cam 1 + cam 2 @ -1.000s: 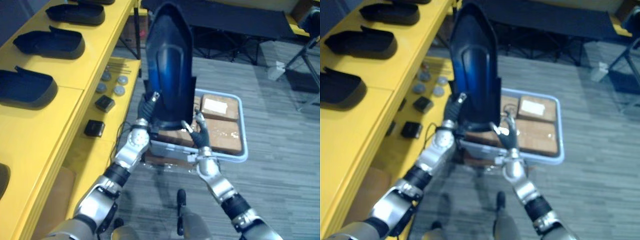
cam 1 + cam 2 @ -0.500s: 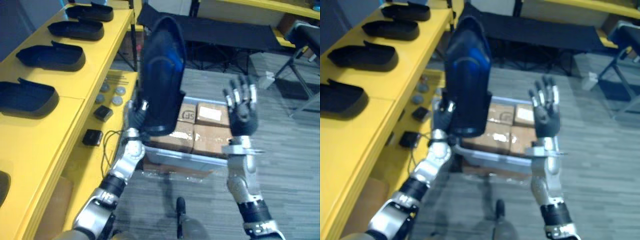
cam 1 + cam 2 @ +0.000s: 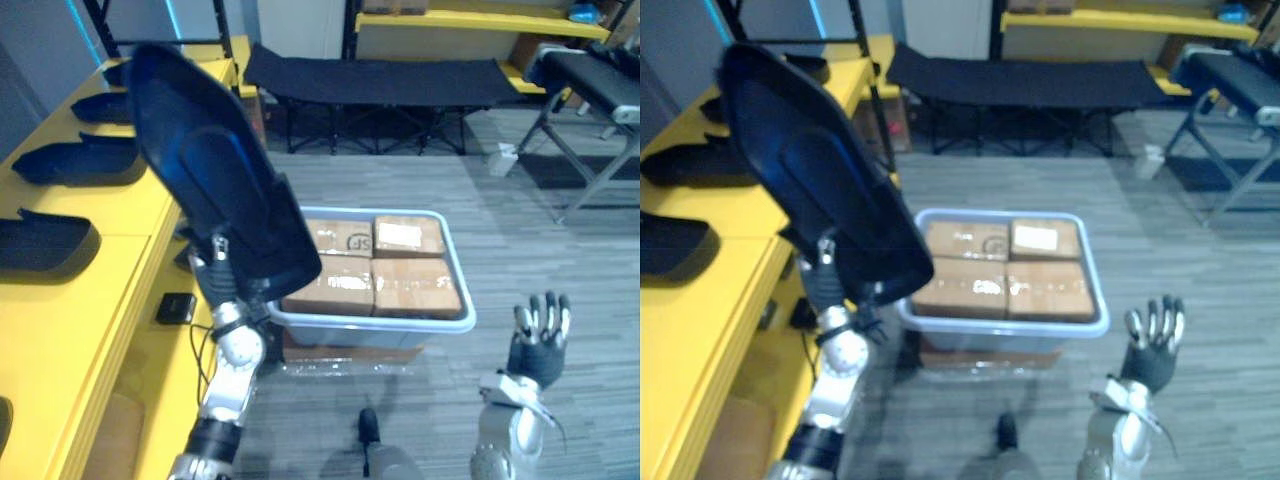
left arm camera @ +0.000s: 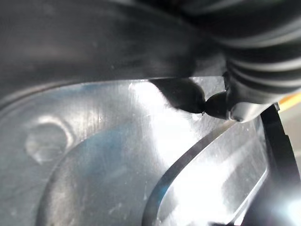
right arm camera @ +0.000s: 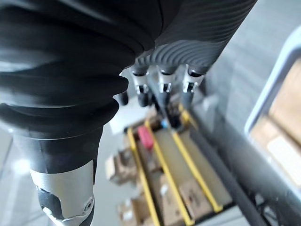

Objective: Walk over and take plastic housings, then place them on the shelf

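Leftmost runs the yellow shelf (image 3: 90,300), with several dark housings (image 3: 45,243) lying on its top, one behind the other. A small black box (image 3: 177,307) sits on the lower level beneath. Just beside the shelf edge, the left hand (image 3: 217,272) grips the bottom rim of a large dark plastic housing (image 3: 215,185), thumb across its face. The housing is raised high and tilted toward the shelf, its hollow side facing the camera. In the middle, on the floor, stands a pale bin (image 3: 440,325) packed with cardboard boxes (image 3: 415,285). Low on the right, well apart from the bin, the right hand (image 3: 538,340) is empty, its fingers straight and spread.
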